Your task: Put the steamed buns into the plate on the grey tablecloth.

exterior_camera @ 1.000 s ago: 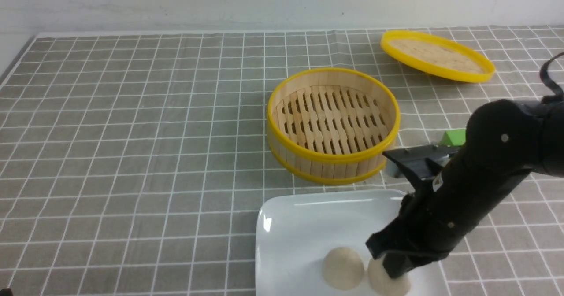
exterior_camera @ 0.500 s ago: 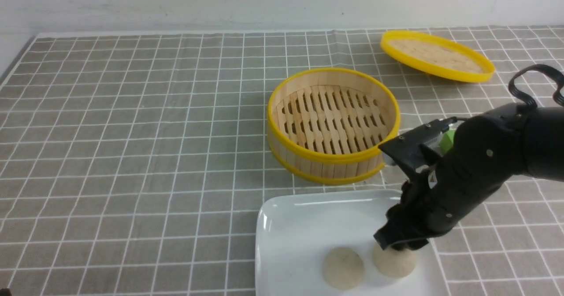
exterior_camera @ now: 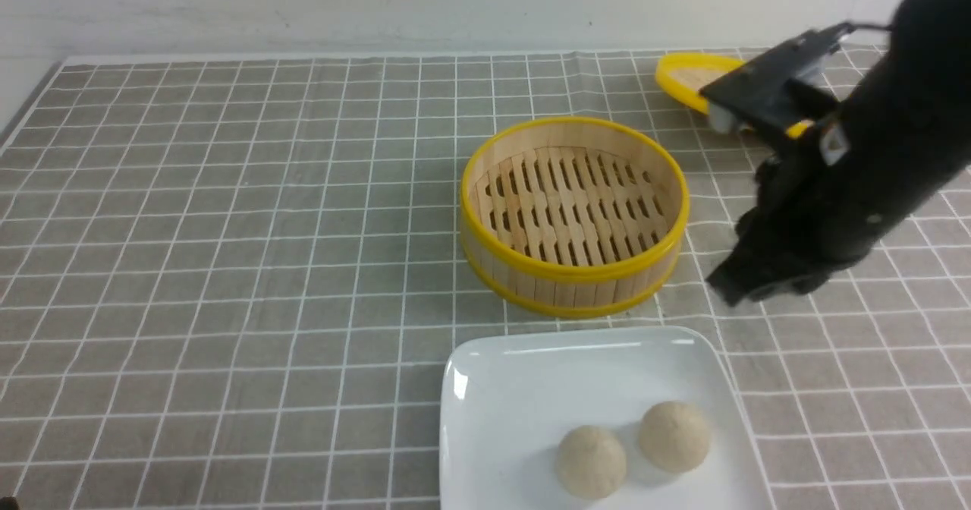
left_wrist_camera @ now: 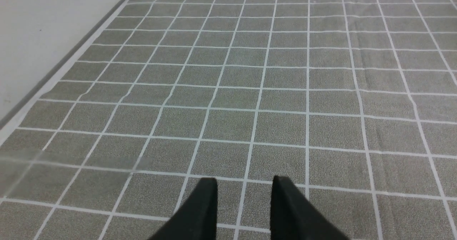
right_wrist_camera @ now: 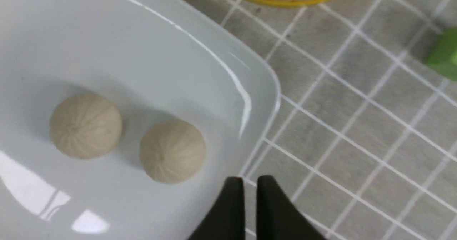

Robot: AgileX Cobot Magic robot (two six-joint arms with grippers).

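Two cream steamed buns [exterior_camera: 591, 461] [exterior_camera: 674, 436] lie side by side, loose, in the white plate [exterior_camera: 531, 351] on the grey tablecloth [exterior_camera: 227, 229]. My right gripper [exterior_camera: 732, 291] hangs above the cloth beyond the plate's far right corner, clear of the buns. In the right wrist view its tips [right_wrist_camera: 250, 183] are nearly together and empty, with the buns [right_wrist_camera: 85, 125] [right_wrist_camera: 172, 150] in the plate [right_wrist_camera: 142, 54] beside them. My left gripper [left_wrist_camera: 244, 183] shows only in the left wrist view, parted and empty over bare cloth [left_wrist_camera: 250, 90].
An empty yellow-rimmed bamboo steamer [exterior_camera: 561, 286] stands just behind the plate. Its flat lid [exterior_camera: 683, 77] lies at the back right, partly behind my right arm. A green cube [right_wrist_camera: 444, 56] sits on the cloth right of the steamer, hidden by the arm in the front view.
My right gripper let go of the second bun in the plate, then rose and drew back to the right. The bun stays beside the first one.
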